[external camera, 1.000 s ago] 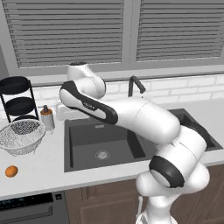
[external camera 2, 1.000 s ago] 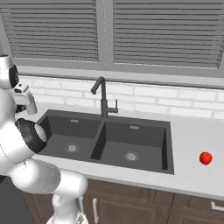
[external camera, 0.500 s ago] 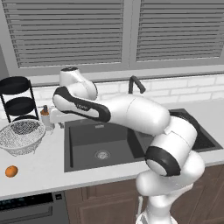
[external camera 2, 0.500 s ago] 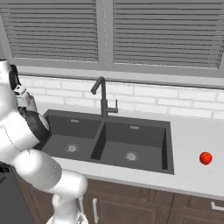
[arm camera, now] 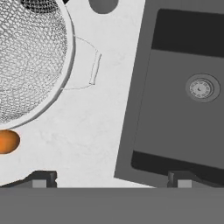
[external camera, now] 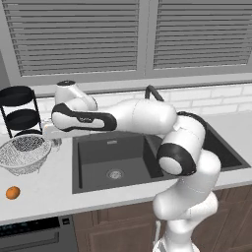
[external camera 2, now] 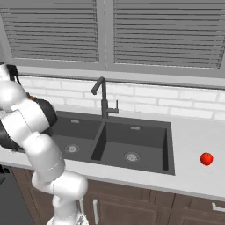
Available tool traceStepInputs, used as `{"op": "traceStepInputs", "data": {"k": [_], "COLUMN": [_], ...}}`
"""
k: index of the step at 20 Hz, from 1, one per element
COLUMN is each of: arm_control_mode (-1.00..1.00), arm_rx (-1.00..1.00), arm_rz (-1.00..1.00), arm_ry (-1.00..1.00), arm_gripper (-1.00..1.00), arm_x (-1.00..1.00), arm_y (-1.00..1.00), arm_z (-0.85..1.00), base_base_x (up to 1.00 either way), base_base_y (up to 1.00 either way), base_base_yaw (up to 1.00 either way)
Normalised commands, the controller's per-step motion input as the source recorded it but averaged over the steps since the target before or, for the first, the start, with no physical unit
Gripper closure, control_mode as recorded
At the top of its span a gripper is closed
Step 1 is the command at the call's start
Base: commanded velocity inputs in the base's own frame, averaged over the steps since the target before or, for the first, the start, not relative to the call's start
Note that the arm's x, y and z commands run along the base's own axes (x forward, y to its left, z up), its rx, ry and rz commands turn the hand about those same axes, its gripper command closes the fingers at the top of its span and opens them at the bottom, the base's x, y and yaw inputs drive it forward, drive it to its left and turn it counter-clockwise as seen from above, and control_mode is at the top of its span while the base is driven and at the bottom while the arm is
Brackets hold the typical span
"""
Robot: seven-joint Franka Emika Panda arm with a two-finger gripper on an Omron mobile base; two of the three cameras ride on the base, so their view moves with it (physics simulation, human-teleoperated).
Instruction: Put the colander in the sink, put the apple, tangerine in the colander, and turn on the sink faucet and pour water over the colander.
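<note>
Over the desk strip left of the sink (external camera: 118, 157), the hand (arm camera: 111, 179) hangs with fingers spread wide, gripping nothing. Colander (external camera: 24, 153) sits further left toward the desk's left end, tangerine (external camera: 13, 192) near the front edge. So I'd guess it reaches leftward next.

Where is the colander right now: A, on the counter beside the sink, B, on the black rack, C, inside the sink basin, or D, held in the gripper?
A: the colander sits on the counter to the side of the sink, with the tangerine on the counter near it.
</note>
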Motion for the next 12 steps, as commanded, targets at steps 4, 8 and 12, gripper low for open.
{"op": "traceStepInputs", "data": {"k": [4, 8, 12], "arm_control_mode": [-1.0, -1.0, -1.0], "arm_rx": [0.0, 0.0, 0.0], "arm_rz": [0.0, 0.0, 0.0], "arm_ry": [0.0, 0.0, 0.01], "arm_gripper": [-1.0, -1.0, -1.0], "arm_x": [0.36, 0.36, 0.37], "arm_y": [0.44, 0.31, 0.32], "arm_z": [-0.13, -0.2, -0.3], "base_base_x": [0.0, 0.0, 0.0], "base_base_y": [0.0, 0.0, 0.0], "base_base_yaw": [0.0, 0.0, 0.0]}}
